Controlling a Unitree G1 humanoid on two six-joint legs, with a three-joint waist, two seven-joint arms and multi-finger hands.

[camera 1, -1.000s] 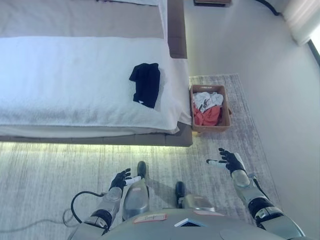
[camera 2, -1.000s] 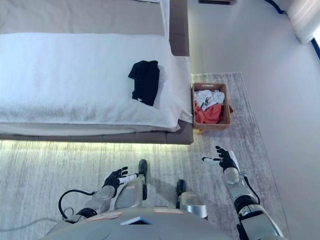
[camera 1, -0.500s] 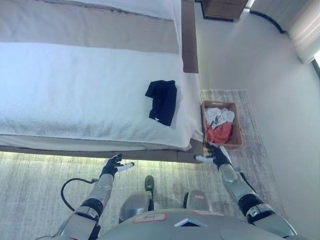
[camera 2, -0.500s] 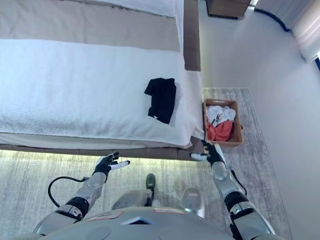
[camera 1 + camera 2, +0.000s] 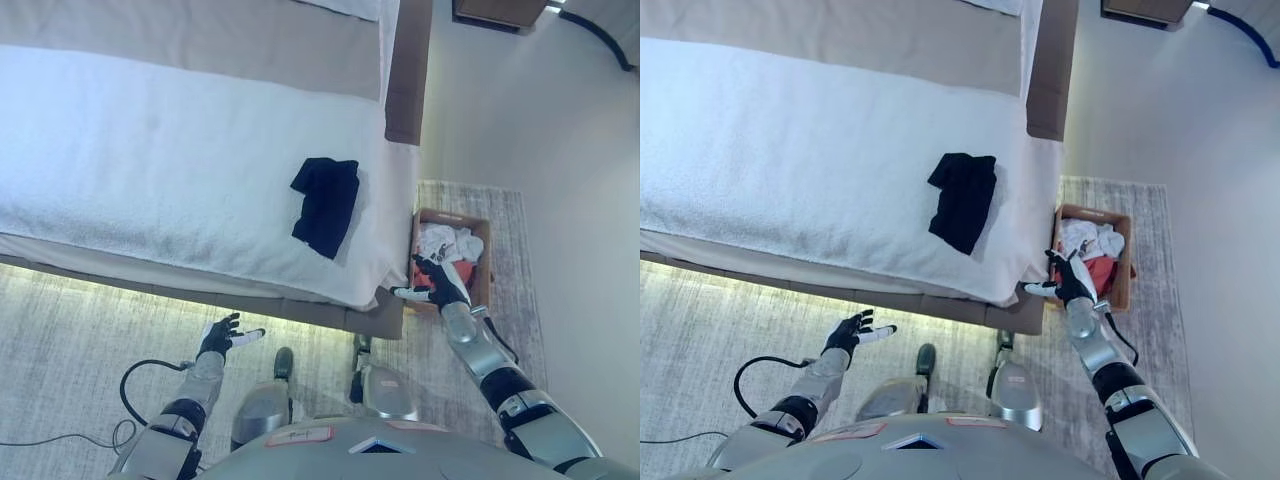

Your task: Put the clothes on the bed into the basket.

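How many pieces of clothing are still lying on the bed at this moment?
1. A black garment lies on the white cover of the bed, near its right edge, not far from the basket on the floor. Nothing else shows on the bed, though its far left part is out of view.

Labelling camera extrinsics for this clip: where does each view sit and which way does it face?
Left eye view: on the robot's head, looking steeply down at the bed, the black garment and the basket; the left hand shows low over the rug, the right hand raised by the basket, both with open fingers.
Right eye view: same head, set slightly to the right, facing the same way; both arms show again.
Shared: bed, black garment, basket with white and red clothes, rug, both hands.
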